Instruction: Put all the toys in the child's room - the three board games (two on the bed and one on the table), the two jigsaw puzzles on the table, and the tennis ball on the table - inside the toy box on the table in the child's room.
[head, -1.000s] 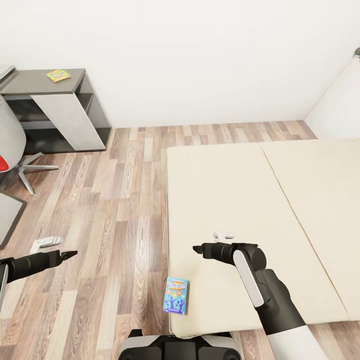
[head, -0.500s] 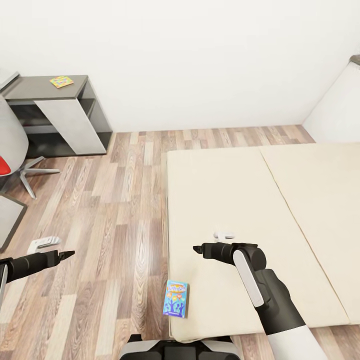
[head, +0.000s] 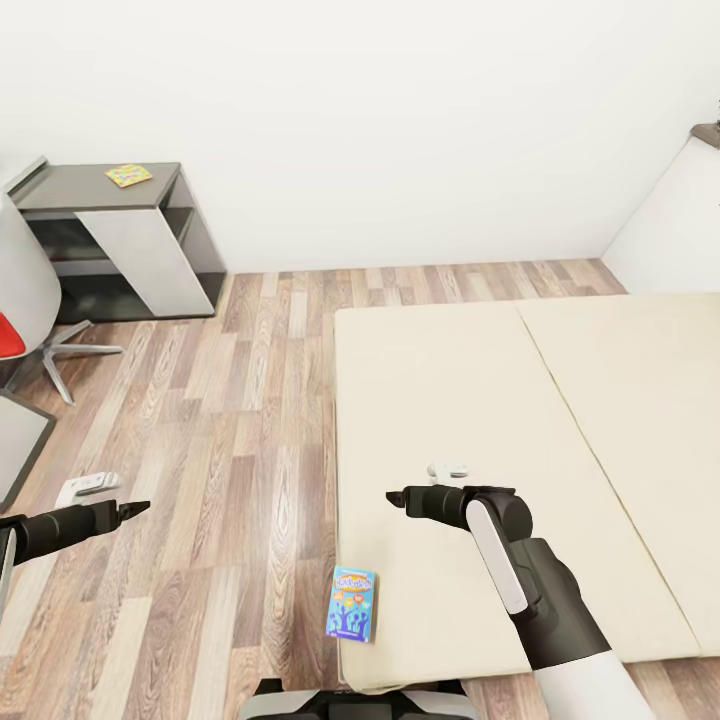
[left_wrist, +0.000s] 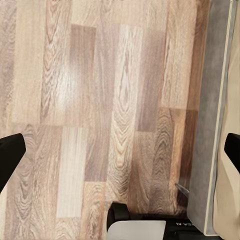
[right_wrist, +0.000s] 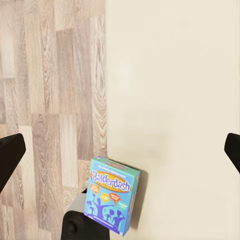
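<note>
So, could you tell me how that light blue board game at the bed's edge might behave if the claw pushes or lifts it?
The board game looks like a stiff, flat box, so it probably slides rather than rolls. It overhangs the bed edge, so a nudge could tip it off. Its surface looks smooth, perhaps slippery.

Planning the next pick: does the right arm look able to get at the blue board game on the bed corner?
Probably yes. The board game lies bare at the bed's near corner, nothing around it, and the open right gripper hovers just beyond it.
</note>
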